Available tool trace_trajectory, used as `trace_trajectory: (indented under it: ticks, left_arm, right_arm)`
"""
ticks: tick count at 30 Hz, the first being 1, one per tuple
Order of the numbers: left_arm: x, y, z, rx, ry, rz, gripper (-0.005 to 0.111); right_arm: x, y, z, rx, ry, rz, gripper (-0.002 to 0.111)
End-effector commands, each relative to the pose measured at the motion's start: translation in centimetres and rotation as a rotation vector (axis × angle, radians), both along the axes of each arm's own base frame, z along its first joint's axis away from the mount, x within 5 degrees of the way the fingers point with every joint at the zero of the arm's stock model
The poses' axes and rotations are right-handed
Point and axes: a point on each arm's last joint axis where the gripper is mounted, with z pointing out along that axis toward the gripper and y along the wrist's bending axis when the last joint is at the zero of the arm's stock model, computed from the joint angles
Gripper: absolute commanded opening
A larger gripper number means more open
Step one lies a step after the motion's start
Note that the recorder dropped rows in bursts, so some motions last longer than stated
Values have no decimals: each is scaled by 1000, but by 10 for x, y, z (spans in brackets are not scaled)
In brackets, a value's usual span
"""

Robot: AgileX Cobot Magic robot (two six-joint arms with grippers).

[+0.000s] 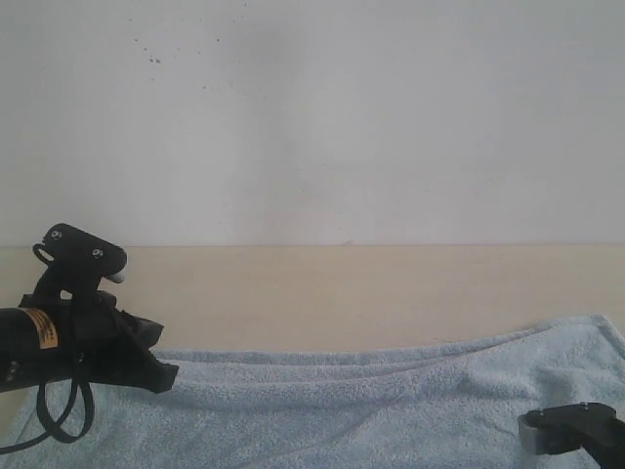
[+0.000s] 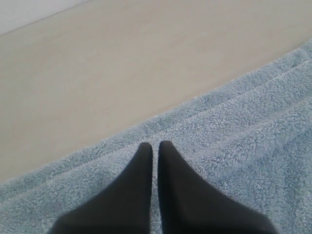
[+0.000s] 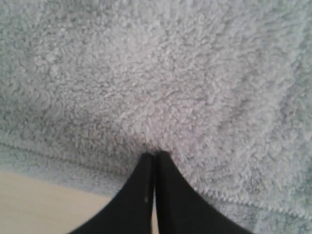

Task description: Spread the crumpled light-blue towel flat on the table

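Note:
The light-blue towel point(image 1: 391, 391) lies spread wide across the near part of the beige table point(image 1: 322, 293), with long low folds along its far edge. My left gripper point(image 1: 164, 376) sits at the towel's left end. In the left wrist view its fingers point(image 2: 155, 146) stand shut with only a slit between them, over the fluffy towel point(image 2: 243, 136) near its hem, and nothing is pinched. My right gripper point(image 3: 155, 155) is shut, its tips in a puckered bit of towel point(image 3: 161, 73) just inside the hem; only its black body point(image 1: 576, 430) shows in the exterior view.
A plain white wall point(image 1: 312, 117) rises behind the table. A bare strip of tabletop point(image 2: 97, 73) runs between the towel's far edge and the wall. The left arm's black cable point(image 1: 61, 420) loops down over the towel's left corner.

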Motion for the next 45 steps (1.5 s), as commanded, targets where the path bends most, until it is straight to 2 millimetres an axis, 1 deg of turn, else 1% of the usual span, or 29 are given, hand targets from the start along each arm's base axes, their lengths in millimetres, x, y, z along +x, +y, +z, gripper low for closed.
trace_trajectory:
  ticks: [1, 5, 8, 11, 14, 18, 21, 27, 36, 37, 40, 43, 45]
  left_arm:
    - [1, 1, 1, 0, 1, 5, 4]
    - [1, 1, 1, 2, 4, 5, 4]
    - [1, 1, 1, 2, 4, 5, 4]
    - [1, 1, 1, 1, 2, 5, 4]
    - [1, 1, 1, -2, -4, 4, 4]
    - [2, 0, 3, -11, -21, 2, 4]
    - [2, 0, 2, -8, -15, 3, 4]
    - [1, 1, 1, -3, -6, 4, 4]
    - [1, 1, 1, -3, -6, 4, 4]
    - [1, 1, 1, -3, -6, 4, 4]
    - [2, 0, 2, -10, -19, 2, 4]
    - [3, -1, 5, -28, -54, -3, 4]
    - [5, -2, 8, -45, -86, -7, 4]
  right_arm:
    - [-6, -2, -1, -16, 55, 18, 1]
    - [-14, -6, -7, -47, 60, 9, 1]
    - [-14, -6, -7, -52, 63, 9, 1]
    - [-4, -3, 2, -29, 0, -3, 1]
    - [-3, -3, 4, -23, -27, -8, 1]
    - [-10, -5, -7, -38, 30, -3, 1]
    - [-11, -4, -11, -40, 66, -10, 1]
    - [-17, -5, -9, -43, 139, -7, 1]
    - [-19, -5, -9, -44, 161, -14, 1]
    - [-18, -4, -7, -39, 153, -20, 1]
    - [-8, 0, 8, -4, 98, -32, 1]
    - [2, 4, 31, 31, 15, -10, 1]
    - [11, 6, 53, 53, -62, 8, 1]
